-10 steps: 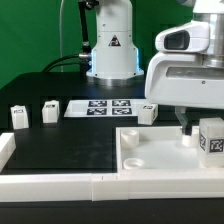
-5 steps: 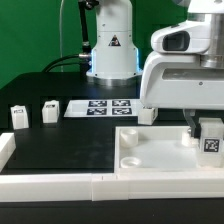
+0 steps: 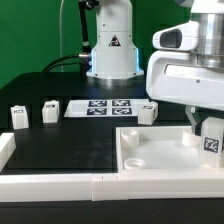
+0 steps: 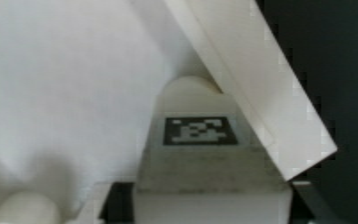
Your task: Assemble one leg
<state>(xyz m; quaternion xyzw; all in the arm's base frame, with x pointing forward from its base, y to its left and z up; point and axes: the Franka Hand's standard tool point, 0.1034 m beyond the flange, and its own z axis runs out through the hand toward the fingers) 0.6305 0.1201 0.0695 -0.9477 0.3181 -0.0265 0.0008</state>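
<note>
My gripper (image 3: pixel 208 124) is shut on a leg (image 3: pixel 213 141), a small white block with a black-and-white tag, and holds it upright over the right end of the large white square panel (image 3: pixel 160 158). In the wrist view the leg (image 4: pixel 197 135) fills the middle, its tag facing the camera, with the gripper (image 4: pixel 202 205) closed on its two sides and the dark fingers (image 4: pixel 130 200) showing beside it. The panel (image 4: pixel 69 80) lies behind the leg, with its raised edge running beside it. I cannot tell whether the leg's lower end touches the panel.
Three more legs stand on the black table: two at the exterior view's left (image 3: pixel 19 117) (image 3: pixel 50 111) and one by the panel's far corner (image 3: pixel 148 113). The marker board (image 3: pixel 105 107) lies at the back. A white wall (image 3: pixel 60 184) runs along the front. The arm's base (image 3: pixel 110 50) stands behind.
The gripper with the leg has shifted slightly toward the exterior view's right and turned a little over the panel; less of the leg's side faces shows now. The panel has also shifted slightly to the right.
</note>
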